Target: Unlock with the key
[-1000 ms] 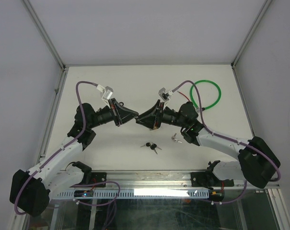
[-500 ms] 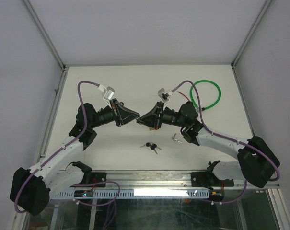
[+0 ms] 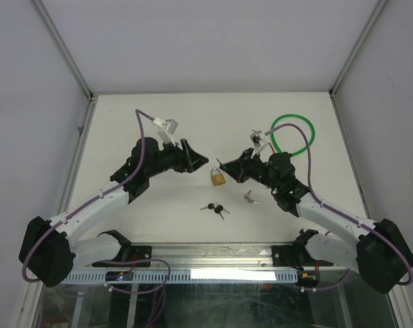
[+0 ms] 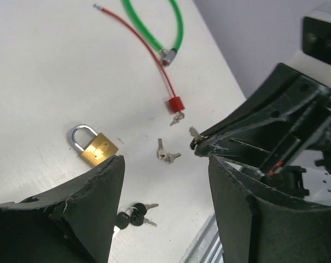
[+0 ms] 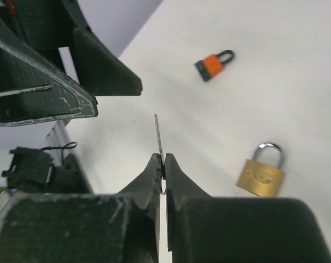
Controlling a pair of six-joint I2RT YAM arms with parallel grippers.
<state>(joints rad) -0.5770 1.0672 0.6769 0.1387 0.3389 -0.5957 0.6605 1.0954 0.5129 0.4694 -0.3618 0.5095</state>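
Observation:
The brass padlock [image 3: 218,178] lies flat on the white table between my two grippers, held by neither. It also shows in the left wrist view as the brass padlock [image 4: 94,147] and in the right wrist view as the brass padlock [image 5: 261,174]. My right gripper [image 5: 163,159] is shut on a thin silver key [image 5: 157,137] whose blade sticks out past the fingertips. From above, the right gripper [image 3: 221,165] hangs just right of and above the padlock. My left gripper [image 3: 198,161] is open and empty, up and left of the padlock; its jaws stand wide apart in the left wrist view.
A bunch of black-headed keys [image 3: 215,208] and a small bunch of silver keys [image 3: 250,198] lie near the front. A green cable loop [image 3: 293,133] and a red cable lock [image 4: 176,104] lie at the back right. An orange padlock [image 5: 214,64] lies beyond the left gripper.
The grippers were tip to tip; the right one has drawn away. The left gripper opened and the brass padlock now lies in plain view on the table. The right gripper has shut on the key.

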